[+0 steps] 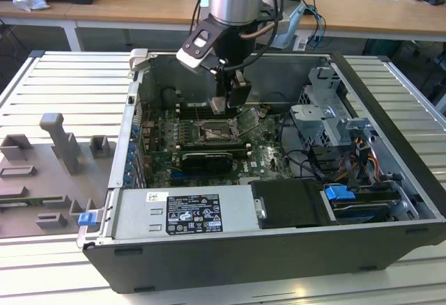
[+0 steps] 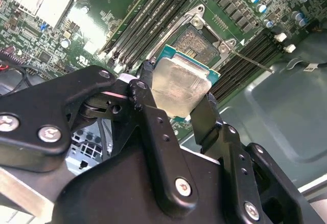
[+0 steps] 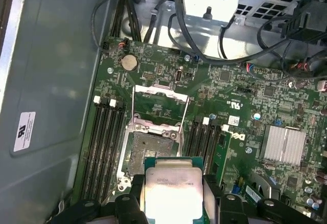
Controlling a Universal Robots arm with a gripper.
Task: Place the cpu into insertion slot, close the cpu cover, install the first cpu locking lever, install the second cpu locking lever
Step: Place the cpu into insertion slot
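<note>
Offset is small: the silvery-topped square cpu, pinched by the black gripper, is held just short of and above the dark, metal-rimmed insertion slot.

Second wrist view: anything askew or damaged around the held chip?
Nothing stands out. The small silvery-topped square cpu sits flat in the black gripper, near the dark-centred square insertion slot; the thin metal-frame cpu cover is swung open.

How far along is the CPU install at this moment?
Nothing is finished. In hand: the jaws grip the square silvery-topped cpu over the dark square insertion slot, and it is not seated. Left: the silvery metal frame cpu cover stands open, and the thin locking levers are unlatched.
</note>
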